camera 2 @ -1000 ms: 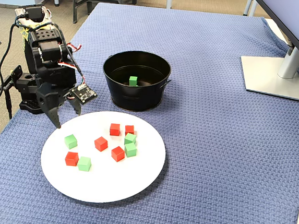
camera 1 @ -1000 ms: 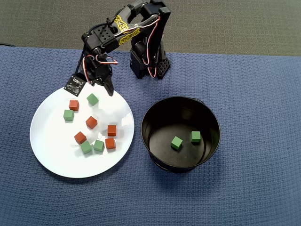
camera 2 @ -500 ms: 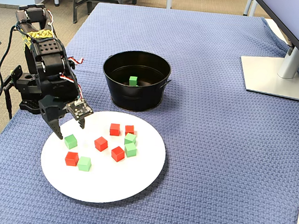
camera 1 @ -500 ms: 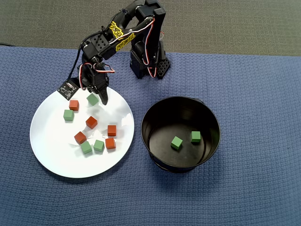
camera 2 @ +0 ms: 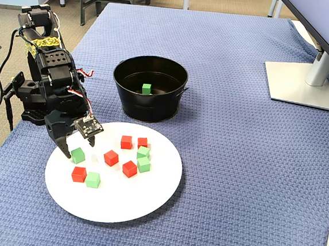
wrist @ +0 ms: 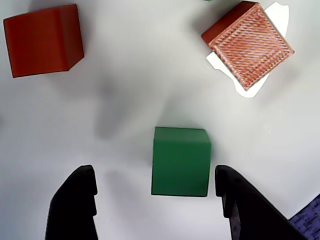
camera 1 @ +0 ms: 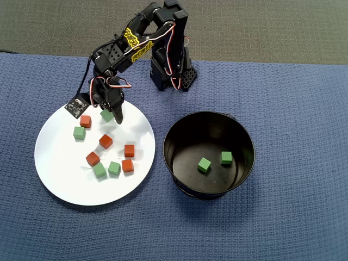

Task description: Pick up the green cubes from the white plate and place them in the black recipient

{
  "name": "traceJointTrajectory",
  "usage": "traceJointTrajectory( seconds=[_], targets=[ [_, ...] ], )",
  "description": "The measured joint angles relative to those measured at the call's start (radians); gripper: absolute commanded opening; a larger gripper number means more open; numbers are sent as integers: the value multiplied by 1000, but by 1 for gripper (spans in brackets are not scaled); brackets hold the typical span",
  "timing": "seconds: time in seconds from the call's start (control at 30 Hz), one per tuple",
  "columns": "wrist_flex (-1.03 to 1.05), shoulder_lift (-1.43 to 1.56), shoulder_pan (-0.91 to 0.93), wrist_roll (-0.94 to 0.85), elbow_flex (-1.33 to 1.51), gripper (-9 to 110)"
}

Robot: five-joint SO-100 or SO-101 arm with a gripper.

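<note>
The black two-finger gripper (wrist: 156, 205) stands wide apart, one small matte green cube (wrist: 180, 161) between its fingertips (wrist: 75, 200), closer to the right one in the wrist view, with white showing on both sides. In the overhead view the gripper (camera 1: 109, 113) sits over the far edge of the large flat round white plate (camera 1: 60, 179), the same cube (camera 1: 107, 115) under it.

Counted from overhead, four green cubes lie on the plate: the one at the gripper, one (camera 1: 79, 132) at the left and two (camera 1: 106, 169) near the front. Five red-orange cubes (camera 1: 106, 141) share the plate. Two more green cubes (camera 1: 204, 165) rest on the floor of the round deep glossy black pot (camera 1: 179, 179), which stands just right of the plate on the blue woven cloth (camera 1: 283, 109).

The side fixed view shows only one green cube (camera 2: 147, 88) in the pot (camera 2: 148, 107); the near wall probably hides the other. The wrist view alone shows the gaps beside the cube, and only two red-orange cubes (wrist: 42, 40).
</note>
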Motion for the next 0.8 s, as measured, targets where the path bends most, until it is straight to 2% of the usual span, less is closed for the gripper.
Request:
traceJointTrajectory(
  seconds=[0.23,0.5,0.8],
  targets=[
    [-21,-18,0,8,0,20],
    [-60,-25,0,34,5,0],
    [-103,-25,-2,67,29,0]
  ],
)
